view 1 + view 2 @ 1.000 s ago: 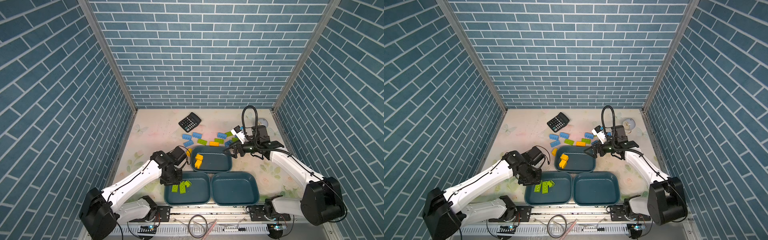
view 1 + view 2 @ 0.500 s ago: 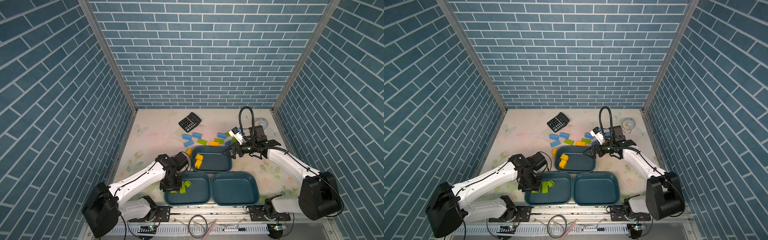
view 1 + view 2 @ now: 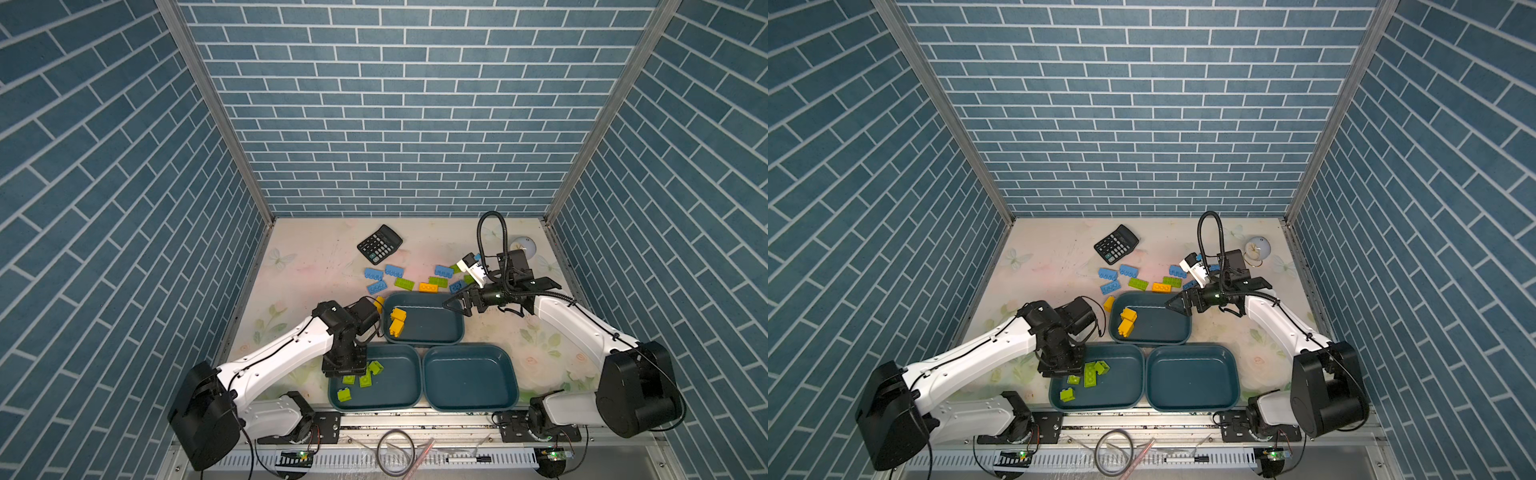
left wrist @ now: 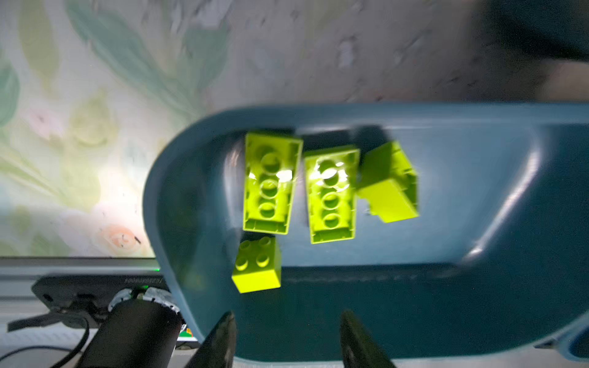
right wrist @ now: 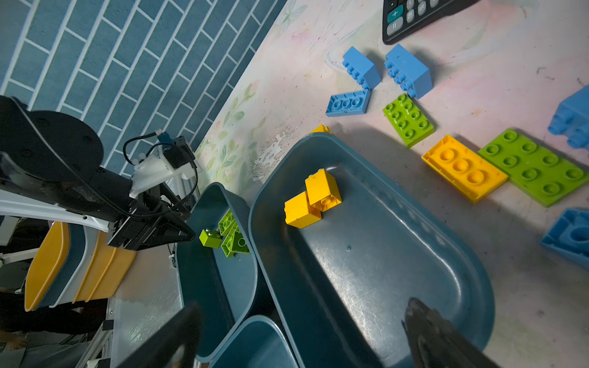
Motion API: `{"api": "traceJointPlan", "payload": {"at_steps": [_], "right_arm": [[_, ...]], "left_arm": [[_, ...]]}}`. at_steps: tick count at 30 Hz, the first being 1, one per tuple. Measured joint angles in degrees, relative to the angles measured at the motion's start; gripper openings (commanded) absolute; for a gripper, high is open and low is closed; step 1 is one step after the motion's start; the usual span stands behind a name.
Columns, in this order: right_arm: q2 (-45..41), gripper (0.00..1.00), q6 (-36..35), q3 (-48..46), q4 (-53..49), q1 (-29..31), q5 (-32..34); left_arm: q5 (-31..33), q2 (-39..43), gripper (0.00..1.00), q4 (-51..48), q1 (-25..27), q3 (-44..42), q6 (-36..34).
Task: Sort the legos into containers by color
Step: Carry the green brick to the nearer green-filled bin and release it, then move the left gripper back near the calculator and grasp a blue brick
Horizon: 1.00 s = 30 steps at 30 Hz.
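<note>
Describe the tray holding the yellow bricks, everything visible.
Dark teal tray, glossy plastic by its look, shallow, rounded corners. Sits flat on the floral table, just behind the other two trays. Two yellow bricks lie touching each other at its left end; rest bare. Open right gripper hovers over its far right corner.

Left pincer (image 4: 287,318) opened — green brick (image 4: 257,267) dropped.

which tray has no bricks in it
The front right tray; the front left tray holds green bricks and the back tray holds yellow bricks.
</note>
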<state>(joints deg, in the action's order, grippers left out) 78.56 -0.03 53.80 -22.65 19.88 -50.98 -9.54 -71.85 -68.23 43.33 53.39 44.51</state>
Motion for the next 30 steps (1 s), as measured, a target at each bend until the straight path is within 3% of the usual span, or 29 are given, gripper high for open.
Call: {"api": "traceJointPlan", "payload": {"at_steps": [8, 20, 25, 30], "right_arm": [[0.52, 0.99, -0.33, 1.86, -0.48, 0.00, 0.98], [0.68, 0.99, -0.31, 1.86, -0.39, 0.00, 3.52], [0.70, 0.99, -0.33, 1.88, -0.24, -0.17, 3.93], [1.38, 0.99, -0.31, 1.88, 0.00, -0.46, 4.09]], "left_arm": [[2.71, -9.68, 0.68, 3.39, -7.63, 11.34, -7.89], [5.01, -29.24, 0.71, 12.94, -19.63, 28.22, -20.65], [4.70, -35.89, 0.70, 15.93, -21.62, 34.73, -18.12], [4.42, -38.40, 0.69, 21.05, -21.68, 35.28, -5.95]]}}
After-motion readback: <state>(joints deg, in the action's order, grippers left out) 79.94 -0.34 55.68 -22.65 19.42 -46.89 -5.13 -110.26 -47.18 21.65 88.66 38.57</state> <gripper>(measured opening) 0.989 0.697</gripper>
